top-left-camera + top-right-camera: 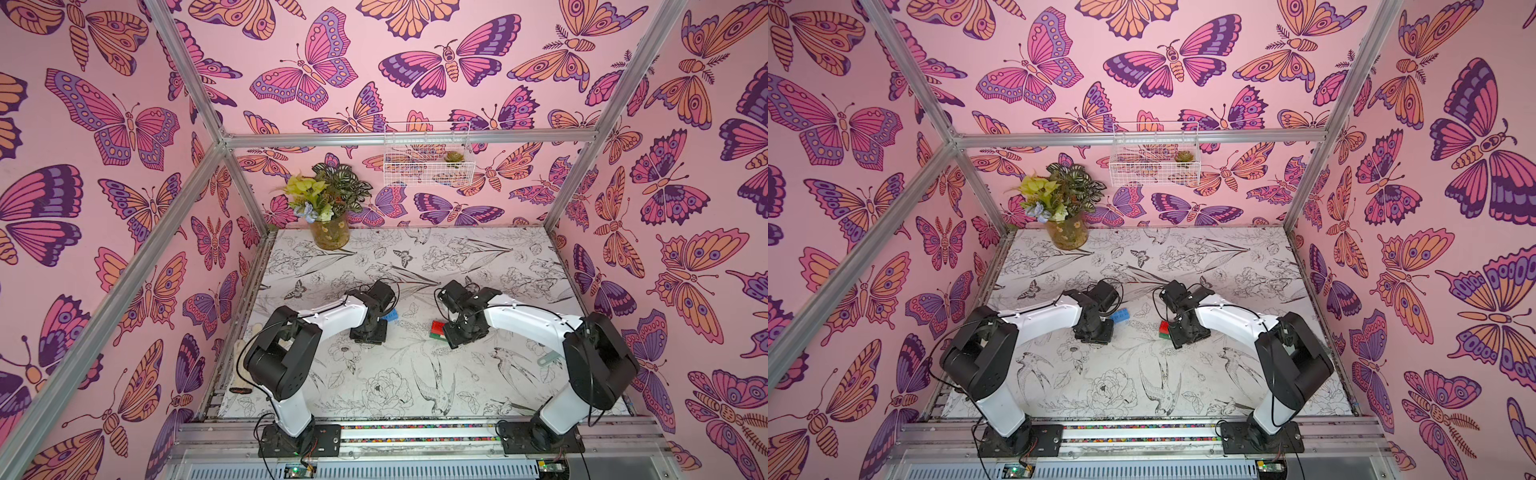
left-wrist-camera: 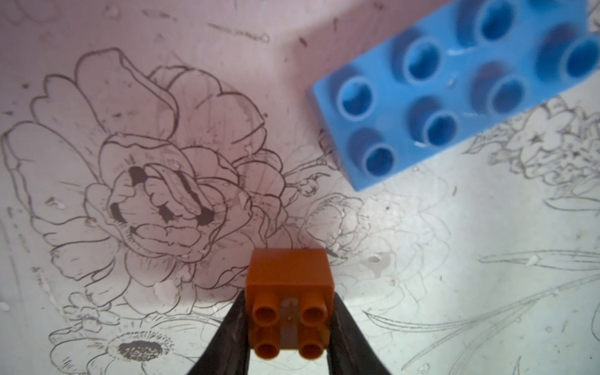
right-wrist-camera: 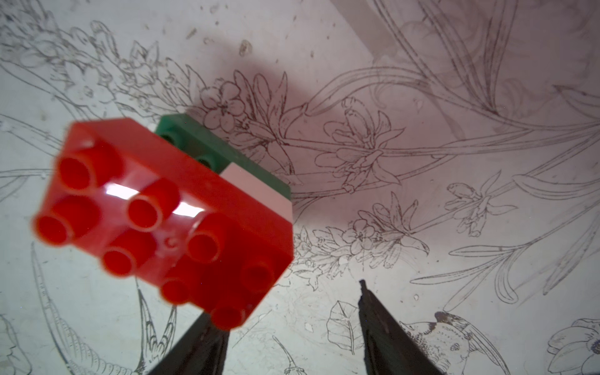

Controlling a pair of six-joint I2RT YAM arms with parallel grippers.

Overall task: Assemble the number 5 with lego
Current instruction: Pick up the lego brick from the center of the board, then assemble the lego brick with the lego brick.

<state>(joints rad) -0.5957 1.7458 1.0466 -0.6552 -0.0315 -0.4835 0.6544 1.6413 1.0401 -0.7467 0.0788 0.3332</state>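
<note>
Your left gripper (image 2: pixel 289 302) pinches the orange brick (image 2: pixel 289 276), likely light and stiff, by its slick side walls; your right gripper (image 3: pixel 285 308) stands open beside the red brick (image 3: pixel 162 207).

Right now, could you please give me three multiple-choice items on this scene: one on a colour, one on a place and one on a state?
1. Which colour of brick sits between the red brick and the green brick? A) yellow B) blue C) white
2. Where is the blue brick? A) atop the red brick B) on the table C) under the green brick
3. How is the left gripper? A) shut on the orange brick B) open and empty C) shut on the blue brick
Key: 1 C, the white brick shows between them; 2 B, it lies studs up there; 3 A, its jaws clamp the brick's sides.
</note>
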